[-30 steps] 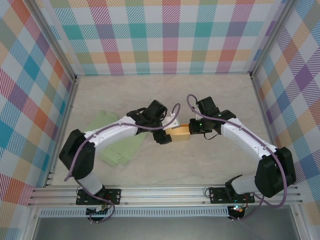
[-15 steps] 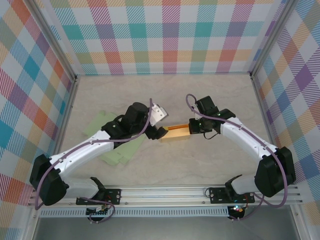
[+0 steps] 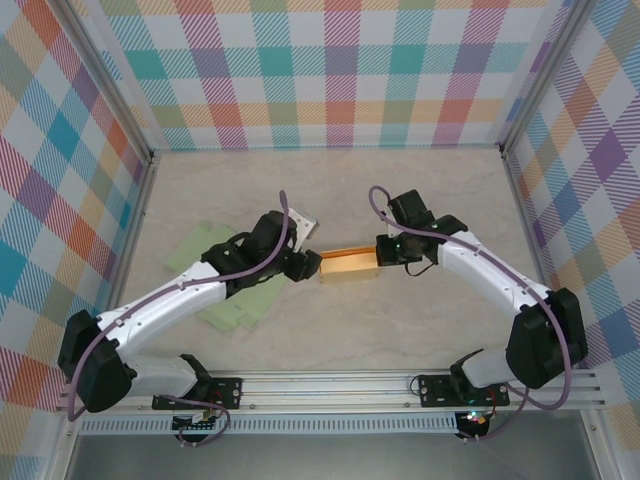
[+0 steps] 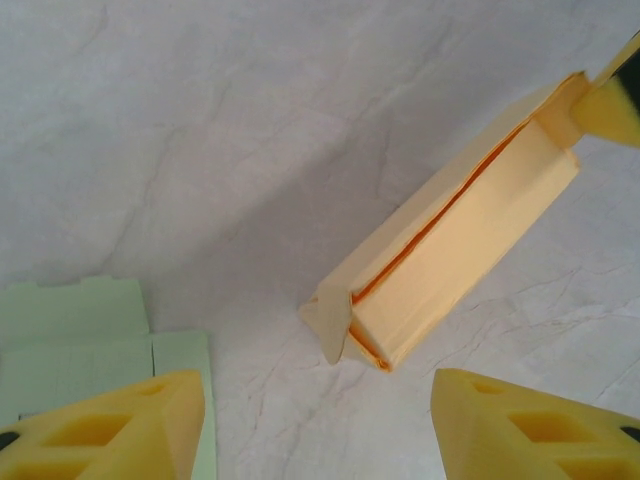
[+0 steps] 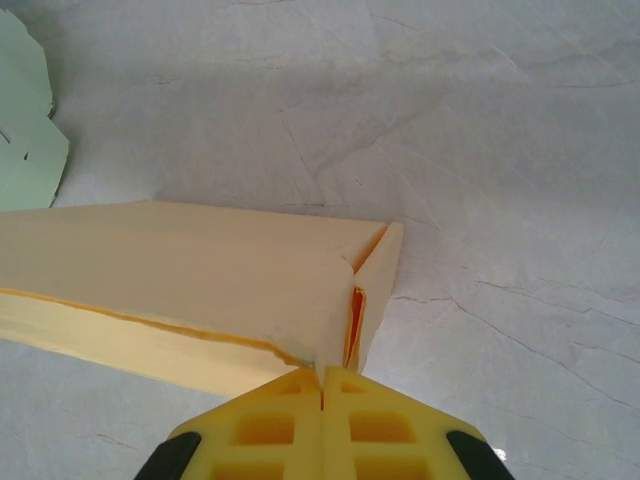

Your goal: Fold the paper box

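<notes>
Where it lies mid-table, the paper box [image 3: 348, 265] sets its long axis left to right between the arms. Right gripper [image 5: 322, 385]: jaws pinched on the box's right end. Left gripper [image 4: 318, 410]: jaws spread, holding nothing, just beside the left end, whose loose end flap [image 4: 330, 322] faces it. Green flat blank [image 3: 235, 305]: apart, beneath the left arm. Left arm judged nearer the flap.

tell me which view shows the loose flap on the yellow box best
Left wrist: the flap sticks out plainly from the box. Right wrist shows the opposite end, pinched by the right gripper. From the top the flap is too small.
</notes>
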Controlling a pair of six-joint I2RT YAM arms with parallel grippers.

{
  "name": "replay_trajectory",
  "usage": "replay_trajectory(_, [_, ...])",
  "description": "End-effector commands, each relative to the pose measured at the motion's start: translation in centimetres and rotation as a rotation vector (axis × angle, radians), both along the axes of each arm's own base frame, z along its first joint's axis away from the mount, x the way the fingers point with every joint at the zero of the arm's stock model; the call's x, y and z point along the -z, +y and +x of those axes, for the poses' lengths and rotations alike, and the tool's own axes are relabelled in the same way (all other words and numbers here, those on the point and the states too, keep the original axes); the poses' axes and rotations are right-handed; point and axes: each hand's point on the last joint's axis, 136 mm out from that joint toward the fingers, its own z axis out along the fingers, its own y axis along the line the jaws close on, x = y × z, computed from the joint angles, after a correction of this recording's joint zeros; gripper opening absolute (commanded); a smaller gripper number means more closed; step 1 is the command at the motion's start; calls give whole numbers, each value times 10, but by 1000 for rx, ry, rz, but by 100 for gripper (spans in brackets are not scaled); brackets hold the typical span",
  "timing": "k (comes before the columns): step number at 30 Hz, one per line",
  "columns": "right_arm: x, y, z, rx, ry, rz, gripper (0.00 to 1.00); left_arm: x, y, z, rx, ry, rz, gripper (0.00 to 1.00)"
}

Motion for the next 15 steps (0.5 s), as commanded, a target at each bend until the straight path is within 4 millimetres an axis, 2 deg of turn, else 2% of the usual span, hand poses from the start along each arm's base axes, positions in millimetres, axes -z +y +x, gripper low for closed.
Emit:
replay_trajectory(1, [0,3,3,-5,9,-12,3,15,6,4,-58,28,74,62])
replay_trajectory(4, [-1,3,5,-4,8,-12,3,20,3,11,-64,27,106,59])
replay_trajectory(10, [-2,2,5,-2,6,-20,3,25,-14,17,-26,55,126,47])
replay_trajectory(15, [-1,2,5,-3,5,-20,3,35,-15,23,-49,82,181,46])
